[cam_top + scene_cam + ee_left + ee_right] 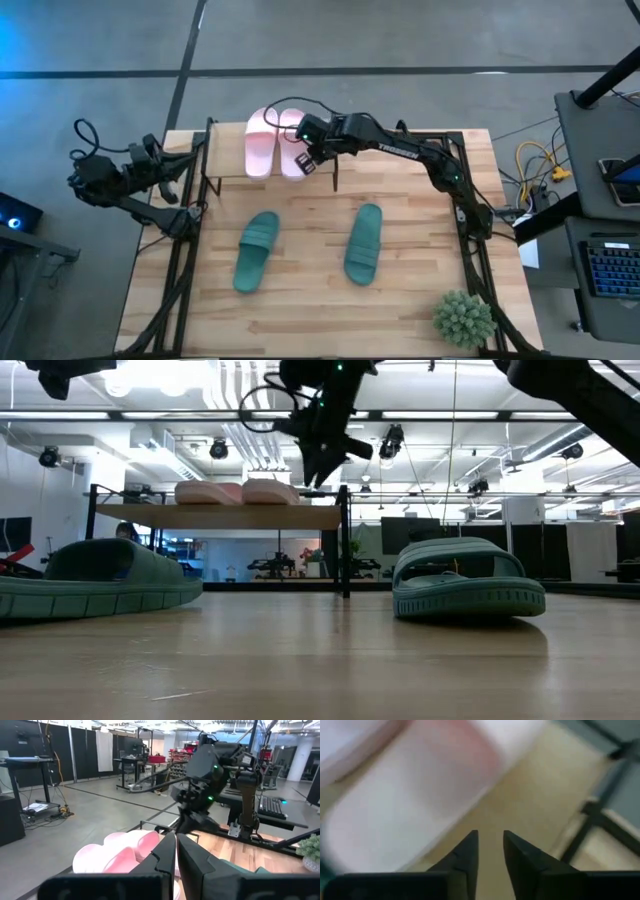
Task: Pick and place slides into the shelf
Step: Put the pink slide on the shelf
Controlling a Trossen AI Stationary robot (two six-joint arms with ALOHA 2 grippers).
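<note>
Two pale pink slides (pixel 260 142) (pixel 291 140) lie side by side, soles down, on the plank top of the shelf (pixel 225 155) at the table's far middle; the low view shows them too (pixel 208 491) (pixel 270 490). My right gripper (pixel 303 160) hovers just above the shelf's right end, fingers pointing down and slightly open with nothing between them (pixel 491 851), beside the right-hand pink slide (pixel 410 795). Two dark teal slides (pixel 257 250) (pixel 364 243) lie soles down on the tabletop nearer me. My left gripper (pixel 185 160) waits shut at the table's far left (pixel 176 852).
A spiky green potted plant (pixel 464 318) stands at the table's near right corner. Black frame bars run along the table's left and right sides (pixel 180 270) (pixel 470 260). The shelf's black legs (pixel 345 550) stand on the tabletop beyond the two teal slides.
</note>
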